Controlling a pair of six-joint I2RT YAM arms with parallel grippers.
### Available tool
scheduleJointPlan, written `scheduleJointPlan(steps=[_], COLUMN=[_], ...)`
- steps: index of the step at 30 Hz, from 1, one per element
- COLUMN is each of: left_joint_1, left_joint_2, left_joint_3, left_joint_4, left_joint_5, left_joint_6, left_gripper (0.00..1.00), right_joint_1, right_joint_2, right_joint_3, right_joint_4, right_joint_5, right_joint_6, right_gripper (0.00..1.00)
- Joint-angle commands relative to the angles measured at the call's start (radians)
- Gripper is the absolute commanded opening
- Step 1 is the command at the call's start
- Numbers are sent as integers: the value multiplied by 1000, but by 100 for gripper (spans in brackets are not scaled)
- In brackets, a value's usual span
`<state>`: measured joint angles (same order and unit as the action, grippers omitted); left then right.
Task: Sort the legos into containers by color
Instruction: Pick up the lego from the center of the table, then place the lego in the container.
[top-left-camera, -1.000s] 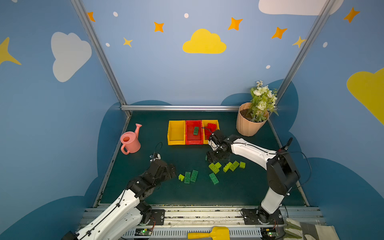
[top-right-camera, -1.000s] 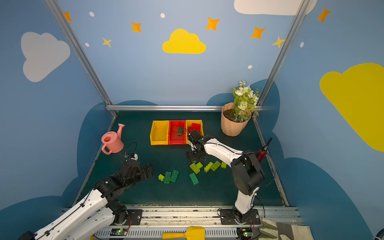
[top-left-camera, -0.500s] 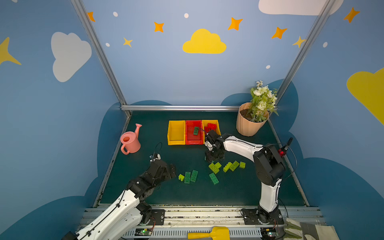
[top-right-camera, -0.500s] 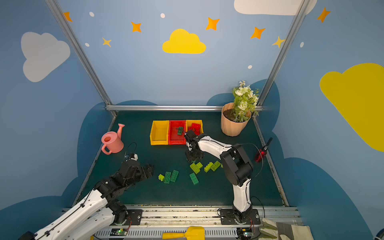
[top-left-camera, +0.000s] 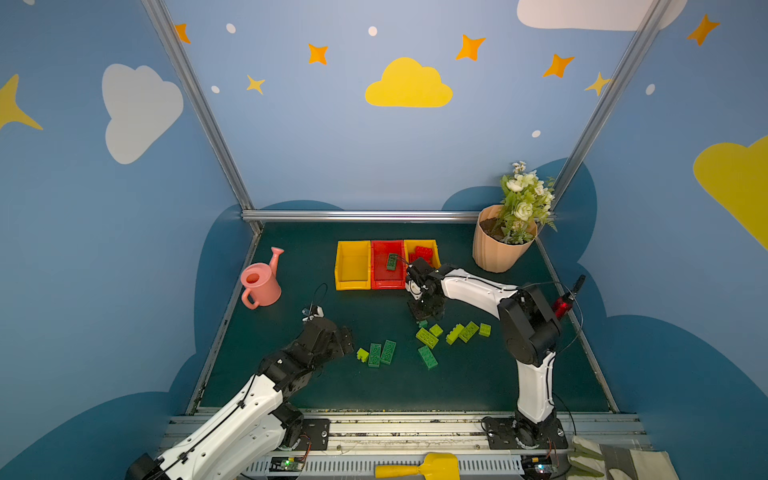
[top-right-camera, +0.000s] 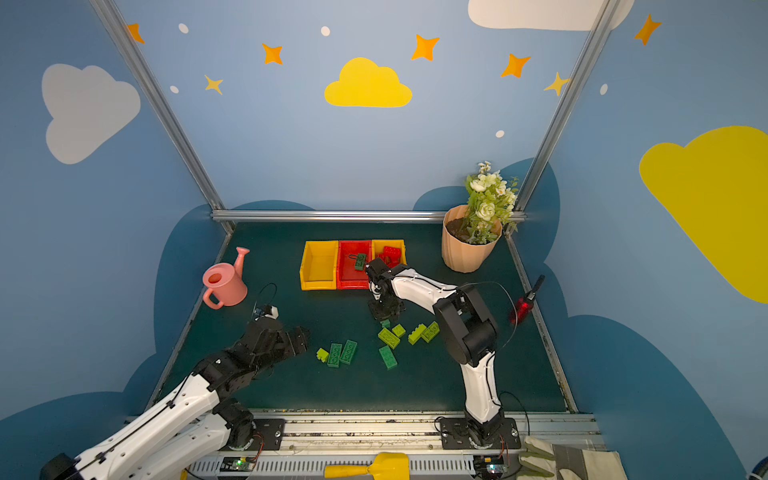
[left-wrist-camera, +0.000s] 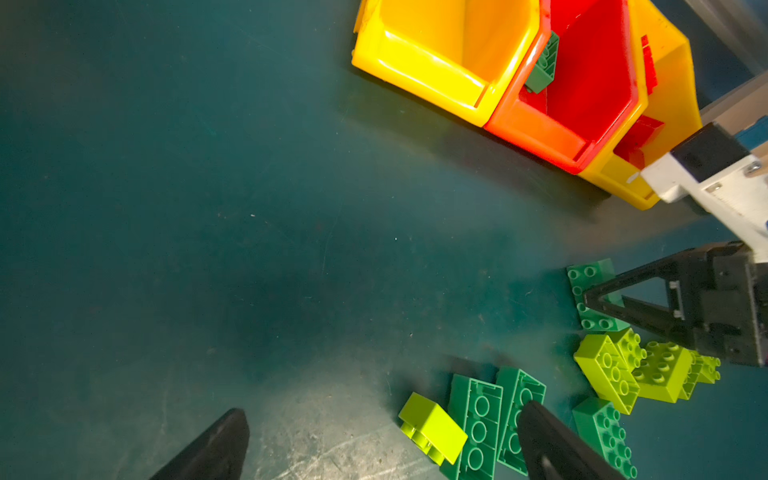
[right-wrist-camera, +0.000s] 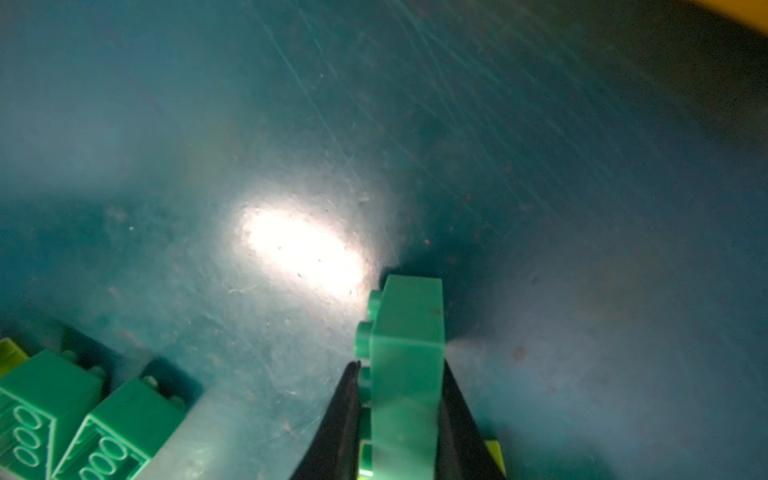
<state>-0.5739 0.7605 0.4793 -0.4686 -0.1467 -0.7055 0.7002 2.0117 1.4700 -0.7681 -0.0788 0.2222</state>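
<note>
1. So the right gripper (right-wrist-camera: 399, 368) just snapped shut. Its fingers were apart a second ago, and now they're clamped on a dark green studded plastic brick (right-wrist-camera: 409, 316) down at the teal mat (top-left-camera: 291, 374), on the near side of the red plastic bin (top-left-camera: 387, 284).
2. Pick looks done. My guess is it joins the other dark green brick (top-left-camera: 391, 262) in that bin.
3. The left gripper (top-left-camera: 345, 337) hangs with fingers wide apart, holding nothing.
4. No readable writing anywhere.

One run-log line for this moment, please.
right tool: shut on dark green studded plastic brick | left tool: open, empty | red open-top plastic bin: holds one other dark green brick
</note>
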Motion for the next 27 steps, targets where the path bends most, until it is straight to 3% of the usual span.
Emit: scheduleJointPlan(steps=[1, 8, 18, 27], left_joint_1=[5, 14, 31, 46], left_joint_2=[3, 57, 196, 263], left_joint_3=[39, 64, 136, 184], left_joint_4=[4, 42, 74, 72], left_joint_5=[-14, 4, 35, 49], left_joint_6=[25, 45, 76, 89], left_gripper=[100, 100, 100, 100], right_joint_1=[5, 2, -43, -99], right_joint_2=[-36, 14, 329, 447], right_joint_3=[60, 332, 833, 962], right_joint_4=[-48, -119, -213, -140], right_joint_5=[-30, -64, -108, -173], right_joint_6=[5, -6, -22, 2], right_gripper=[16, 18, 20, 23])
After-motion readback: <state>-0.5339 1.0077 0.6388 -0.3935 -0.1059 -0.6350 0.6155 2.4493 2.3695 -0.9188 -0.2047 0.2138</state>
